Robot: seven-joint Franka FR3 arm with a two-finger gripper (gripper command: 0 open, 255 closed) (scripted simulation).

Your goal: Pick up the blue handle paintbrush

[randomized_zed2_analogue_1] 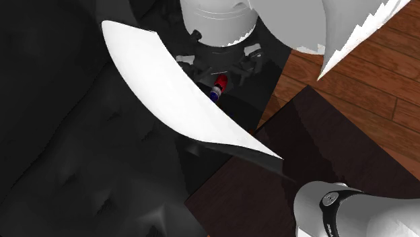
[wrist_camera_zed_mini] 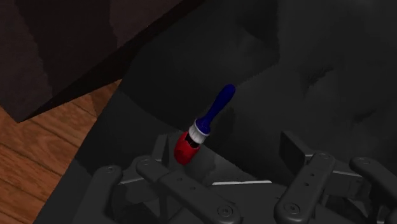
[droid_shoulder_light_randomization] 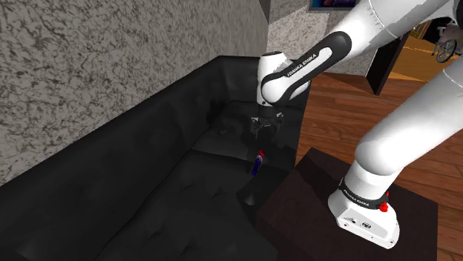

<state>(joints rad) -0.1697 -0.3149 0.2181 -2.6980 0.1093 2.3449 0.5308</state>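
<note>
- paintbrush (wrist_camera_zed_mini: 205,123), blue handle, red bristles: flat on black sofa seat (droid_shoulder_light_randomization: 148,178), close to its end beside wooden floor (wrist_camera_zed_mini: 38,172).
- claw (wrist_camera_zed_mini: 229,168): spread, over brush's red end.

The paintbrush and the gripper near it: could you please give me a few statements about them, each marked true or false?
1. The paintbrush has a blue handle and a red bristle end. True.
2. The paintbrush stands upright in a jar. False: it lies on the black sofa.
3. The gripper is shut on the paintbrush. False: its fingers stand apart and do not clasp the brush.
4. In the shoulder view the gripper hangs above the paintbrush. True.
5. The sofa stands on grey carpet. False: a wooden floor lies beside it.
</note>
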